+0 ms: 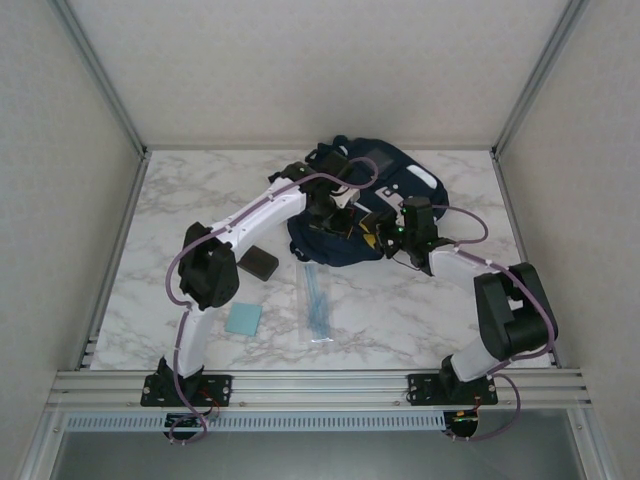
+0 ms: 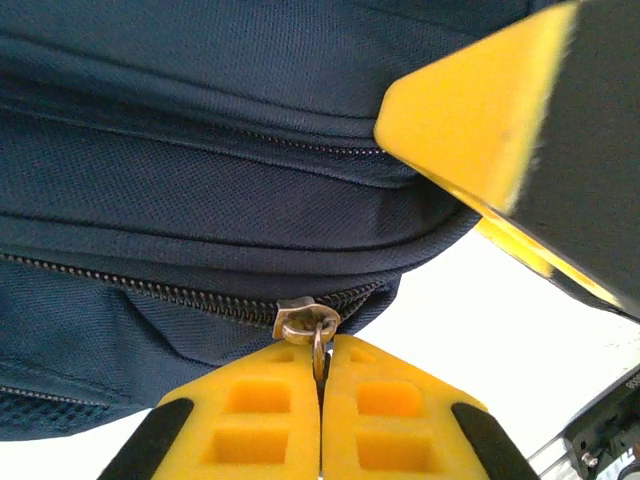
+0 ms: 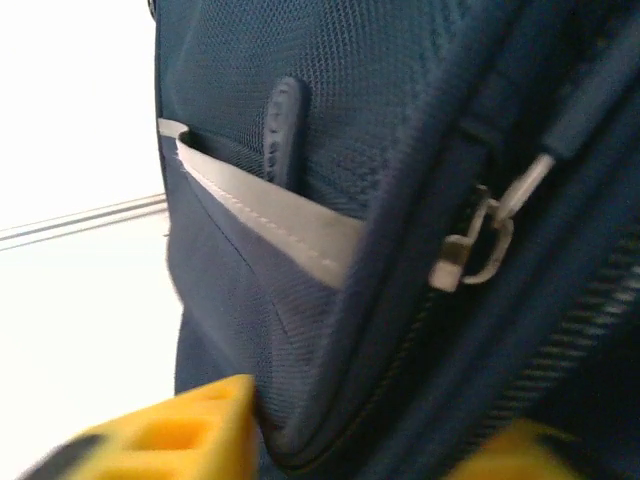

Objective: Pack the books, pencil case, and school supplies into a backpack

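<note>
Left gripper [image 2: 322,375] clenched on the zipper pull [image 2: 310,322] of the backpack [image 1: 375,170].
The backpack lies at 12 o'clock on the table [image 1: 420,320]. It is soft, floppy and probably light; the fabric will fold and slip, so the metal pull is the good hold. The right gripper [image 3: 370,420] stands around a fabric edge; gripped or not, I cannot tell.

White-grey marble tabletop [image 1: 400,320]; aluminium rail [image 1: 320,382] along near edge; pale walls [image 1: 60,150] around.

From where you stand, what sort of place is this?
Probably a robot test booth: a marble-look table boxed in by white panels, an aluminium rail along its near edge, a left arm and right arm bolted there.
</note>
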### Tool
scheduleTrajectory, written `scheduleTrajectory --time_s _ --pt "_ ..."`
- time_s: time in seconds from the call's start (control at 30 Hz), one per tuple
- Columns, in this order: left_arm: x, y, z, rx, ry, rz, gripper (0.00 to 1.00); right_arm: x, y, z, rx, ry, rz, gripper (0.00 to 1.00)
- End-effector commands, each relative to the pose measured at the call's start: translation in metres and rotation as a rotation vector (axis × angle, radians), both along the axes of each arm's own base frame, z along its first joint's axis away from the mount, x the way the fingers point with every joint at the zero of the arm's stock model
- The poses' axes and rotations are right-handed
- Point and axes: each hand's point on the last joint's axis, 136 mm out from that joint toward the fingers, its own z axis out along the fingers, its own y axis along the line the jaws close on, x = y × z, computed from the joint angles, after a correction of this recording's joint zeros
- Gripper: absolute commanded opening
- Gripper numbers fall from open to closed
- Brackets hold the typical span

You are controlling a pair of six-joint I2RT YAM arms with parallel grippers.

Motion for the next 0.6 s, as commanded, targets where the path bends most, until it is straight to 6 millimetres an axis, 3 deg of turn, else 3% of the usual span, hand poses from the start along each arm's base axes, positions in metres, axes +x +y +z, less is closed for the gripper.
scheduleTrajectory --time_s 0.0,0.3,0.43,0.57 --pt "-0.012 0.002 0.038 -0.039 -0.069 -0.052 0.0 0.007 -0.007 -0.002 -0.061 -0.054 -0.035 0.0" --pt "0.023 0.104 -0.015 0.265 -0.057 0.079 0.0 -0.015 -0.04 0.024 -0.394 -0.178 0.093 0.0" --pt "0.05 0.134 -0.033 0.335 -0.081 0.159 0.0 -0.024 -0.045 0.033 -0.438 -0.203 0.19 0.0" --pt "0.082 0.149 -0.032 0.4 -0.186 0.216 0.0 -0.029 -0.055 0.03 -0.487 -0.203 0.289 0.0"
